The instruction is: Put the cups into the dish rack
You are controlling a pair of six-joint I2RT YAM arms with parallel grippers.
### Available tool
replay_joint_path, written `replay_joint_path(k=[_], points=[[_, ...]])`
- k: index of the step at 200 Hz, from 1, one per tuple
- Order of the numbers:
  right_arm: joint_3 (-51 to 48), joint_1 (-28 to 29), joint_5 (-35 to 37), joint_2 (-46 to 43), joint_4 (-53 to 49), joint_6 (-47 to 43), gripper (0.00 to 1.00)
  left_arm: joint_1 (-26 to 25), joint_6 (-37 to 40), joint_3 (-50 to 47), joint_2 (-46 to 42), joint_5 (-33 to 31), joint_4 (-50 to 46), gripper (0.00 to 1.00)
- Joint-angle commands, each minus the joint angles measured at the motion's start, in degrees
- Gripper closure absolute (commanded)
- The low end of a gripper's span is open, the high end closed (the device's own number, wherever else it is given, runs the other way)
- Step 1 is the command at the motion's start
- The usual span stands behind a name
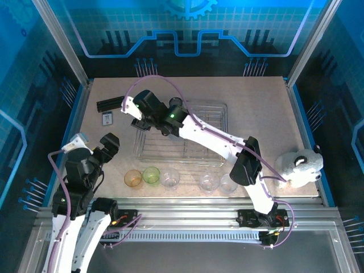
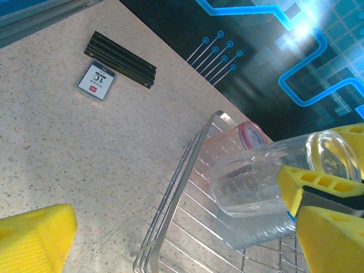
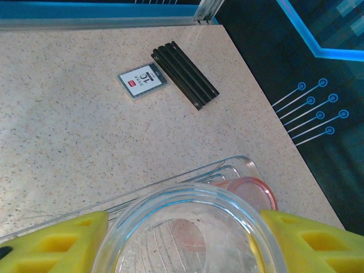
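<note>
- Top: right gripper (image 1: 138,122) clenched over far-left corner of dish rack (image 1: 170,152), left gripper (image 1: 108,145) released near left edge of tabletop (image 1: 256,102); could strike rack descending.
- Left wrist: clear cup (image 2: 250,182) grasped tilted beside racked pink cup (image 2: 233,139); could knock it.
- Right wrist: fingers (image 3: 57,242) astride rim; might slip.

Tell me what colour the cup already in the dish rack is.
The cup is translucent pink, clearest in the left wrist view.

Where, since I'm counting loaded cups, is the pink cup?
In the left wrist view, the pink cup sits just inside the far left corner of the rack, next to the clear cup held in the right tool.
</note>
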Motion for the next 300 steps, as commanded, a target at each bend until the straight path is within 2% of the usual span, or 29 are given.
replay_joint_path(k=[1, 70, 151, 245, 300], points=[[2.2, 0.6, 1.7, 1.4, -0.2, -1.8, 0.91, 0.4, 3.1, -1.0, -1.3, -1.1, -0.3, 0.0], [-2.1, -0.1, 0.6, 3.0, 2.7, 0.0, 0.9, 0.4, 3.9, -4.4, -5.0, -0.7, -0.2, 0.01], [-8.5, -2.3, -0.5, 3.6, 8.6, 1.6, 0.82, 0.4, 3.9, -6.1, -5.0, -0.9, -0.4, 0.01], [-12.3, -3.2, -1.4, 5.2, 16.5, 5.5, 0.79, 0.4, 2.8, -7.1, -4.8, -0.4, -0.8, 0.01], [-12.7, -4.2, -1.0, 6.0, 17.6, 5.0, 0.68, 0.4, 2.7, -6.9, -4.6, 0.0, -0.9, 0.0]])
